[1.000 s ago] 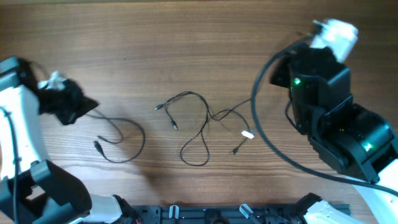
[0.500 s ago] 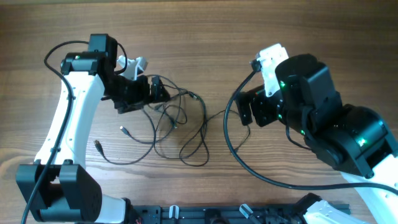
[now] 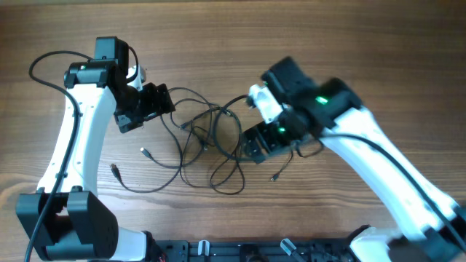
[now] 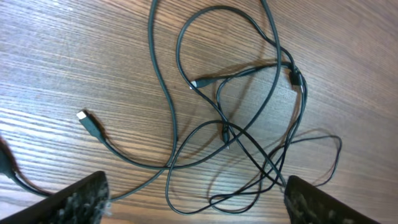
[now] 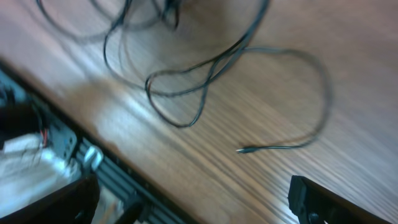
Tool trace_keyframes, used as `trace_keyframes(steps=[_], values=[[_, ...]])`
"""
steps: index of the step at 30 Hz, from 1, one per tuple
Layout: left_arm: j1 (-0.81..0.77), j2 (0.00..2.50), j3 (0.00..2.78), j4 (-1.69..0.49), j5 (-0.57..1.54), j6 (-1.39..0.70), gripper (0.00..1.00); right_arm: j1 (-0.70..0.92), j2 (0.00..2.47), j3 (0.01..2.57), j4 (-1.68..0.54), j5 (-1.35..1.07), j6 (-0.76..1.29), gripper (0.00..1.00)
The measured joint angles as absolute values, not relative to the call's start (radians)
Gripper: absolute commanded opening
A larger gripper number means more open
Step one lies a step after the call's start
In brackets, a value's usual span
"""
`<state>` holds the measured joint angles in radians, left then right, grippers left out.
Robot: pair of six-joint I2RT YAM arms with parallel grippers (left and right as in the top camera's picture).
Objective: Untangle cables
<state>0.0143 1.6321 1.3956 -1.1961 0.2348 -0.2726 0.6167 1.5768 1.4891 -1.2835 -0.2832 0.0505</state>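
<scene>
Several thin black cables (image 3: 211, 138) lie looped over one another in the middle of the wooden table. Small plug ends (image 3: 145, 152) stick out on the left and at the lower right (image 3: 275, 176). My left gripper (image 3: 166, 102) hovers at the tangle's upper left, open; in the left wrist view its fingers (image 4: 81, 199) stand far apart over the cable loops (image 4: 224, 124), holding nothing. My right gripper (image 3: 249, 149) is over the tangle's right side, open and empty. The right wrist view is blurred and shows a loose cable end (image 5: 242, 149) ahead of its fingers (image 5: 329, 199).
A black rail with clips (image 3: 240, 249) runs along the table's front edge, also seen as the rail (image 5: 93, 158) in the right wrist view. The arms' own thicker black wires (image 3: 44, 62) loop beside them. Bare wood (image 3: 233, 29) lies at the back.
Both arms have swung in from the table's sides to the cables. The cables now lie bunched in one tangle. The right gripper has moved left and down over it; both grippers went from shut to open.
</scene>
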Motion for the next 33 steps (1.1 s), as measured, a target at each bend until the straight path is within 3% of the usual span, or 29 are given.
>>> trace_keyframes(steps=[6, 12, 14, 16, 21, 22, 23, 24, 28, 33], values=[[0.014, 1.632, 1.396, -1.175, 0.157, -0.288, 0.98, 0.742, 1.793, 1.481, -1.251, -0.358, -0.118, 1.0], [0.043, 1.632, 1.396, -1.161, 0.059, -0.291, 0.99, 0.783, 1.874, 1.479, -0.999, -0.343, -0.155, 0.98], [0.06, 1.632, 1.396, -1.162, 0.046, -0.292, 0.99, 0.785, 1.882, 1.478, -0.919, -0.341, -0.152, 0.89], [0.061, 1.632, 1.396, -1.161, 0.045, -0.292, 0.99, 0.789, 1.898, 1.478, -0.84, -0.339, -0.142, 0.74], [0.061, 1.632, 1.396, -1.158, 0.046, -0.295, 0.96, 0.798, 1.956, 1.478, -0.748, -0.339, -0.056, 0.65], [0.061, 1.632, 1.396, -1.158, 0.046, -0.295, 0.96, 0.798, 1.971, 1.478, -0.743, -0.339, -0.041, 0.56], [0.061, 1.632, 1.396, -1.158, 0.046, -0.295, 0.96, 0.798, 1.984, 1.478, -0.744, -0.339, -0.028, 0.36], [0.061, 1.632, 1.396, -1.159, 0.046, -0.295, 0.97, 0.798, 1.993, 1.478, -0.745, -0.339, -0.021, 0.04], [0.061, 1.632, 1.396, -1.162, 0.046, -0.295, 1.0, 0.798, 1.998, 1.481, -0.795, -0.339, 0.057, 0.04], [0.061, 1.632, 1.396, -1.154, 0.054, -0.295, 1.0, 0.798, 1.991, 1.583, -1.171, -0.282, 0.132, 0.04]])
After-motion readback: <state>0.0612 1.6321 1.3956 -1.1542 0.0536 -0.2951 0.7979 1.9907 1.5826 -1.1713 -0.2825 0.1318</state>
